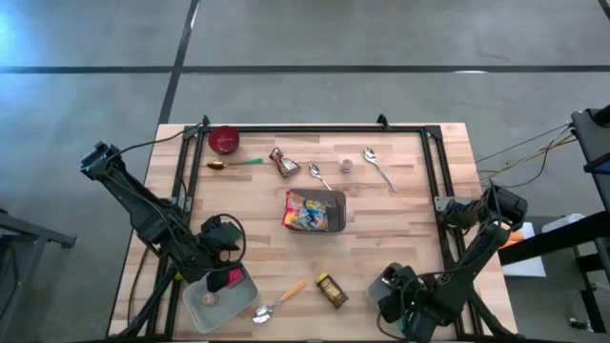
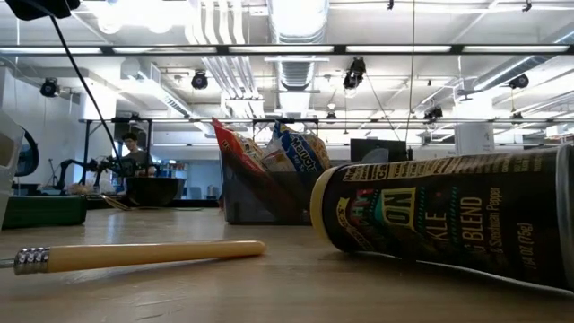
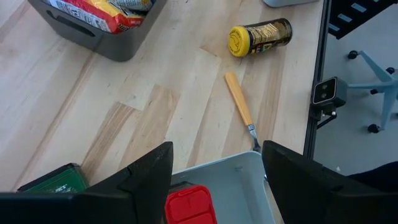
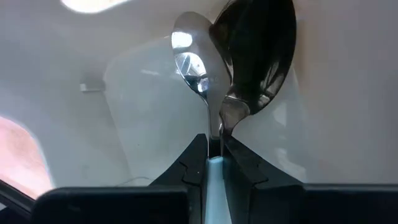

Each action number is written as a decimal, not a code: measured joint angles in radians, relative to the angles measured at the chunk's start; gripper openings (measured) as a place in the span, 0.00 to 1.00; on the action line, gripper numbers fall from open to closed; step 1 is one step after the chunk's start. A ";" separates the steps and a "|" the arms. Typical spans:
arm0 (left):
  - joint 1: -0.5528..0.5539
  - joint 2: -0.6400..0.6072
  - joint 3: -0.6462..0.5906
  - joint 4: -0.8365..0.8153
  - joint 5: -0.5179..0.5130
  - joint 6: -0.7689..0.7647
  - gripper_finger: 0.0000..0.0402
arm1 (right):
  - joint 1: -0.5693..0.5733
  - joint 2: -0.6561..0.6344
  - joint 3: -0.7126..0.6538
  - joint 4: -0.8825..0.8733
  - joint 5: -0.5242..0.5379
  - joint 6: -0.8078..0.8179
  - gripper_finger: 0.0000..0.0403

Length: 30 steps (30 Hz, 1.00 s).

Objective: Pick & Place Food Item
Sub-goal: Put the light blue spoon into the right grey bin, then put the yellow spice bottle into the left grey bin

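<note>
My right gripper [image 4: 214, 146] is shut on a metal spoon [image 4: 196, 59] and hovers low over a pale container [image 1: 385, 283] at the table's near right. A second spoon's dark bowl shows against the container's white inside. My left gripper [image 3: 214, 180] hangs open above a grey tray [image 1: 205, 312] at the near left. A red piece [image 3: 189, 206] lies in the gap between its fingers, which stand clear of it. A dark bin [image 1: 334, 219] mid-table holds colourful snack bags [image 1: 307, 211]. My right gripper pinches the spoon's thin neck [image 4: 217, 127], just behind the bowl, between its two fingers. The fingers point steeply down from above and lie along the spoon. The bowl sticks out past the fingertips toward the white surface; whether it touches it, I cannot tell.
A spice jar [image 1: 331, 291] lies on its side near the front edge, beside a wooden-handled utensil [image 1: 282, 298]. Farther back are a red bowl [image 1: 224, 139], a green-handled utensil [image 1: 238, 163], two spoons [image 1: 378, 168] and small pieces. A green box [image 3: 53, 182] sits by the tray.
</note>
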 joint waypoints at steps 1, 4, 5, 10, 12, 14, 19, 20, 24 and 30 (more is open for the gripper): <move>0.000 0.000 0.000 0.000 0.000 0.000 0.62 | 0.000 -0.001 -0.005 0.008 -0.003 -0.005 0.06; 0.000 0.000 0.000 0.000 0.000 0.000 0.62 | 0.000 -0.001 -0.008 0.014 -0.010 -0.026 0.08; 0.000 0.000 0.000 0.000 0.000 0.000 0.62 | 0.000 -0.001 -0.005 0.012 -0.010 -0.035 0.09; 0.001 0.000 0.000 0.000 -0.001 0.000 0.62 | 0.000 0.002 0.011 0.002 -0.009 -0.076 0.22; 0.003 0.000 0.000 0.000 -0.001 0.000 0.62 | 0.000 0.002 0.010 -0.001 -0.018 -0.072 0.27; 0.004 0.000 0.000 0.000 -0.003 0.000 0.62 | 0.000 0.003 0.010 -0.002 -0.023 -0.073 0.33; 0.005 0.000 0.000 -0.001 -0.002 0.000 0.62 | 0.000 0.003 0.011 -0.004 -0.026 -0.077 0.47; 0.006 0.000 0.000 0.000 -0.002 0.000 0.62 | 0.000 0.003 0.014 -0.004 -0.028 -0.079 0.49; 0.009 0.000 0.000 -0.001 -0.002 0.000 0.62 | 0.000 0.003 0.026 -0.009 -0.028 -0.080 0.55; 0.017 0.000 0.000 -0.001 -0.002 0.001 0.62 | 0.000 0.000 0.047 -0.018 -0.028 -0.081 0.57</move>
